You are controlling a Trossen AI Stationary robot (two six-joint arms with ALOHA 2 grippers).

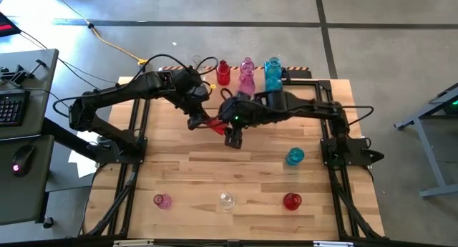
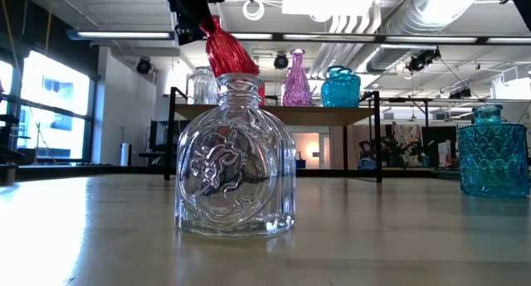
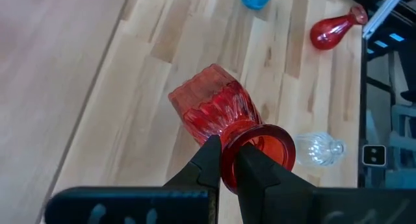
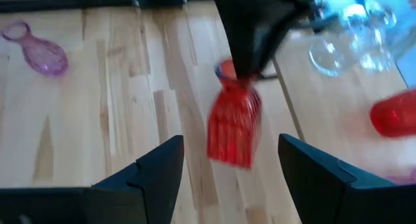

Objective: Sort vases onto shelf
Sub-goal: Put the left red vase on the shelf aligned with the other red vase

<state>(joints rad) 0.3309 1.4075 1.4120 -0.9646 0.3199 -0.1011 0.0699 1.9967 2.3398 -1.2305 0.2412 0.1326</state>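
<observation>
A ribbed red vase (image 3: 214,110) is clamped at its rim by the left gripper (image 3: 224,169) and held above the table (image 1: 179,175), near the shelf (image 1: 304,79). The right gripper (image 4: 227,169), fingers apart, is positioned beside it.

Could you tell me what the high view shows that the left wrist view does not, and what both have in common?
Only the high view shows the shelf with vases standing on it, the right claw open beside the left one, and a pink vase near the table's front edge. Only the left wrist view shows exactly how the left claw pinches the ribbed red vase at its rim. Both show that held vase, plus a clear vase and a second red vase on the tabletop.
</observation>
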